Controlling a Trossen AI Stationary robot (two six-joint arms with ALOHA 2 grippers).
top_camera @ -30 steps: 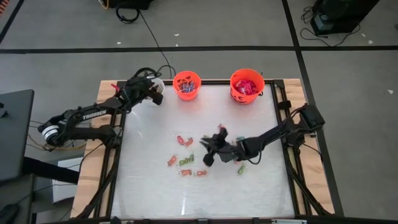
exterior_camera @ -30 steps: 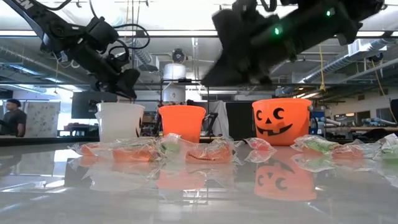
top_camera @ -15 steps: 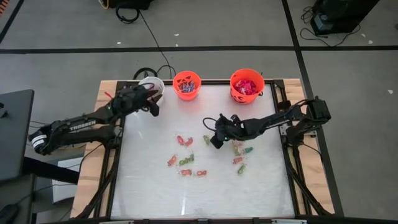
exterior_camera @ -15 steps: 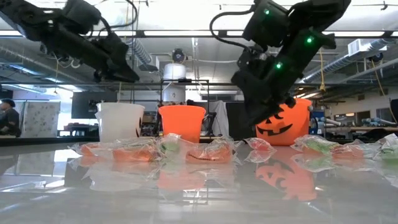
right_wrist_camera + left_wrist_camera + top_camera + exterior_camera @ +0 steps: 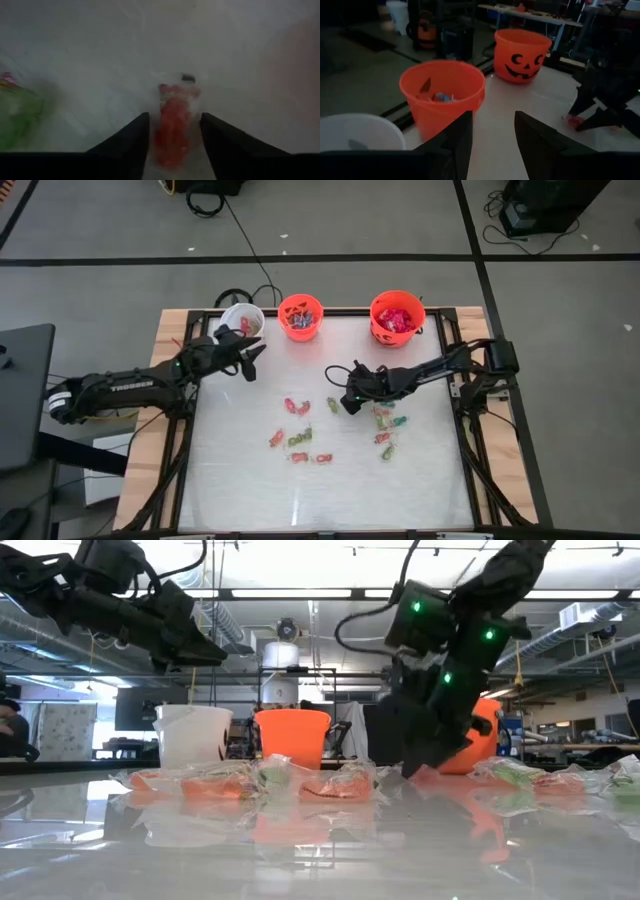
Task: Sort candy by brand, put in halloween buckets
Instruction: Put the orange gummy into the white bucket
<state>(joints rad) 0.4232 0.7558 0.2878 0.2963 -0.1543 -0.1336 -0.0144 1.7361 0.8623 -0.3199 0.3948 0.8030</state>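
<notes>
Three halloween buckets stand along the far edge: white (image 5: 242,320), small orange (image 5: 300,317) and larger orange (image 5: 397,318); both orange ones hold candy. Several loose wrapped candy pieces (image 5: 298,440) lie mid-table. My right gripper (image 5: 344,400) is open and tipped down at the table. Its fingers stand on either side of a red piece in clear wrap (image 5: 175,100) that lies flat on the table. I cannot tell whether they touch it. My left gripper (image 5: 252,356) is open with nothing between its fingers (image 5: 493,117), above the table just in front of the white bucket (image 5: 360,132).
More candy (image 5: 385,422) lies right of my right gripper and toward the near side (image 5: 322,458). In the low view the right gripper (image 5: 420,755) hides part of the larger orange bucket (image 5: 480,745). The table's raised black frame (image 5: 450,360) runs along its sides.
My left gripper has drawn back from over the white bucket toward the near edge, uncovering it. My right gripper has moved from the near candy pieces toward the far edge, tipped downward and come down to the table.
</notes>
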